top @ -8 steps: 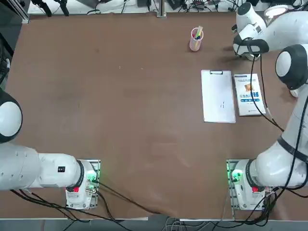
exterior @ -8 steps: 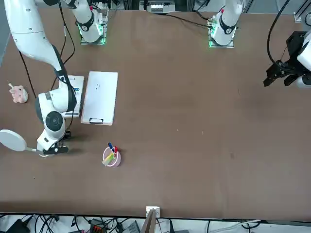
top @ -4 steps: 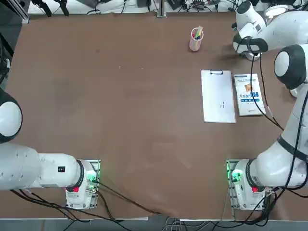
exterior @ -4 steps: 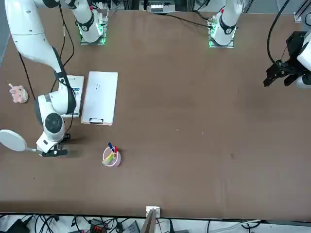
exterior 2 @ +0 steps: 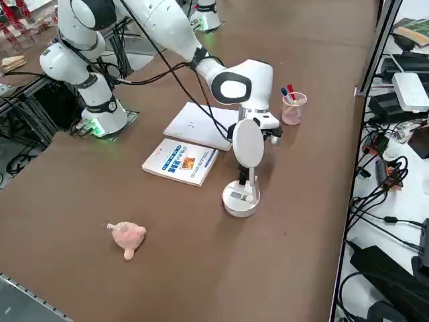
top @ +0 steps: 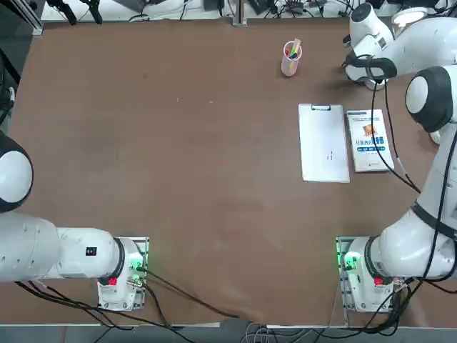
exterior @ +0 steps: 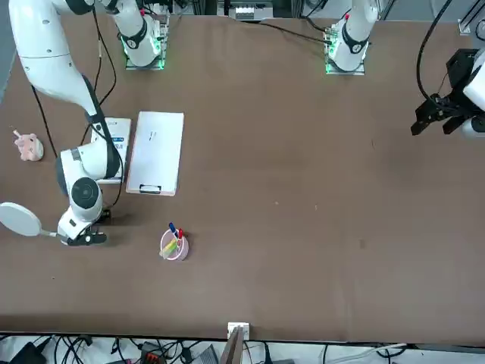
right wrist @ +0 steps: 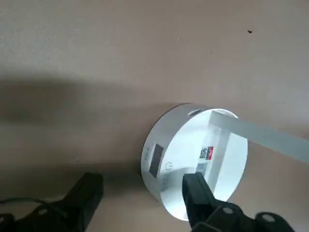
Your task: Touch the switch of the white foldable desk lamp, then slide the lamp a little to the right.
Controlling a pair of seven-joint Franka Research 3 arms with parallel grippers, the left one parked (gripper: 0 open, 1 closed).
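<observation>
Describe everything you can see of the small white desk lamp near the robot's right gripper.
The white foldable desk lamp looks like plastic: a round disc base bearing a small power symbol and labels, a thin upright arm, and a flat round head. It stands on the brown table near the far right corner, beyond the booklet. The right gripper hovers open over the base, one of its fingers above the disc; contact cannot be told.

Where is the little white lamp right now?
The white foldable desk lamp stands near the table's far right corner, beyond the booklet, with the right claw open and hovering beside its round base.
</observation>
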